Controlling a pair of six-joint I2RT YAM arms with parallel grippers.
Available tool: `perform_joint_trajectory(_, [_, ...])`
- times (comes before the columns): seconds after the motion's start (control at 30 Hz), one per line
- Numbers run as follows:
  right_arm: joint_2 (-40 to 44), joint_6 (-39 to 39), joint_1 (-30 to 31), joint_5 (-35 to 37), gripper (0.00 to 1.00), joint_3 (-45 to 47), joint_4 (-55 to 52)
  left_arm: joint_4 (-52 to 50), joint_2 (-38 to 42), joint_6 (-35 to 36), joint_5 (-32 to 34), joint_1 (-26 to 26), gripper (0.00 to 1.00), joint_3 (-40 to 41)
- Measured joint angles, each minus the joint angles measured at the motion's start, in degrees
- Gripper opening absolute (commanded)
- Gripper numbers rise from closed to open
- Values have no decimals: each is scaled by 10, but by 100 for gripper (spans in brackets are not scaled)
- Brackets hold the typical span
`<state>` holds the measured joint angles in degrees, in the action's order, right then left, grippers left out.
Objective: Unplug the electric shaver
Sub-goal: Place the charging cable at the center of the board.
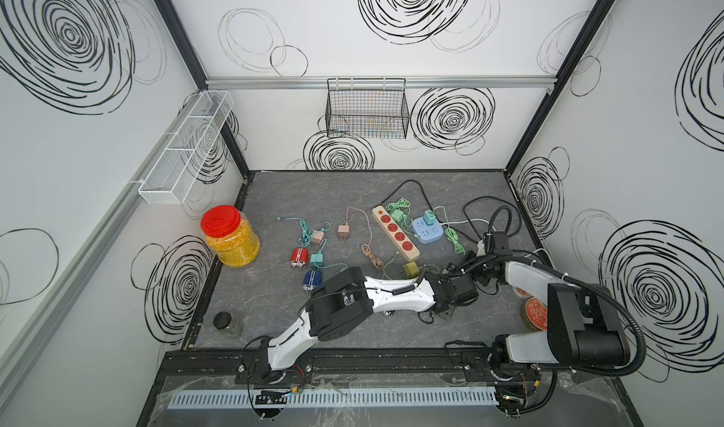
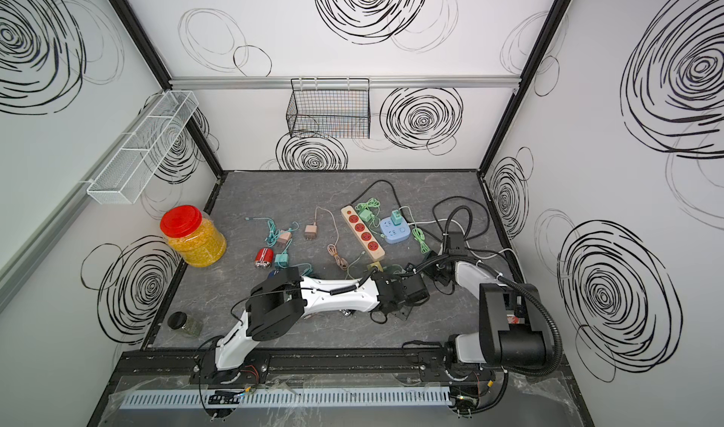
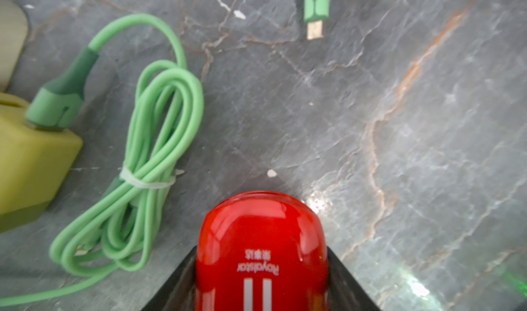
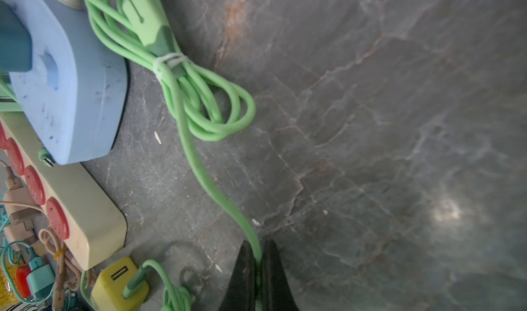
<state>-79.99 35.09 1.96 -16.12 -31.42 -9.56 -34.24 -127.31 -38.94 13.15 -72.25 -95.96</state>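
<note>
Left wrist view: the left gripper [image 3: 261, 266] grasps the red shaver [image 3: 261, 224], one black finger on each side of its body. The shaver sits near the yellow charger [image 3: 34, 158], with a tied coil of green cable [image 3: 148, 158] lying between them; that cable is plugged into the charger. A loose green connector [image 3: 316, 10] lies farther from the charger than the shaver does. Its metal tip is bare and clear of the shaver.

Right wrist view: the right gripper [image 4: 258, 249] is clenched on a green lead [image 4: 199, 164]. The lead runs from the jaws to a tied bundle beside the blue socket hub [image 4: 65, 89]. The yellow charger [image 4: 114, 284] lies just beside the jaws, and the beige power strip [image 4: 85, 224] lies between the charger and the hub.

Top views: in both top views the two arms' wrists meet just beside the yellow charger [image 1: 410, 269] [image 2: 375, 266]. The held shaver is hidden under the left wrist. Another red shaver [image 1: 298, 258] and a blue shaver [image 1: 312, 279] lie well apart from the charger.
</note>
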Motion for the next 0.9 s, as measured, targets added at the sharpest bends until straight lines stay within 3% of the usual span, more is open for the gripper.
perform_joint_trajectory(0.03, [0, 1, 0, 0, 13, 0, 0, 0, 0, 0, 3, -1, 60, 2])
perform_joint_trajectory(0.13, [0, 4, 0, -2, 21, 1, 0, 11, 4, 1, 10, -2, 97, 16])
perform_joint_trajectory(0.17, [0, 5, 0, -4, 24, 1, 1, 18, 8, -1, 13, -2, 99, 24])
perform_joint_trajectory(0.3, [5, 7, 0, -8, 31, 1, 3, 41, 35, -3, 13, -1, 99, 69])
perform_joint_trajectory(0.57, [91, 4, 0, -9, 64, 3, -36, 116, 135, -22, -17, 18, 99, 192])
perform_joint_trajectory(0.77, [153, -4, 1, -7, 76, -29, -82, 169, 210, -36, -48, 47, 99, 231])
perform_joint_trajectory(0.9, [165, -9, 3, -2, 78, -61, -107, 195, 246, -40, -72, 77, 99, 243])
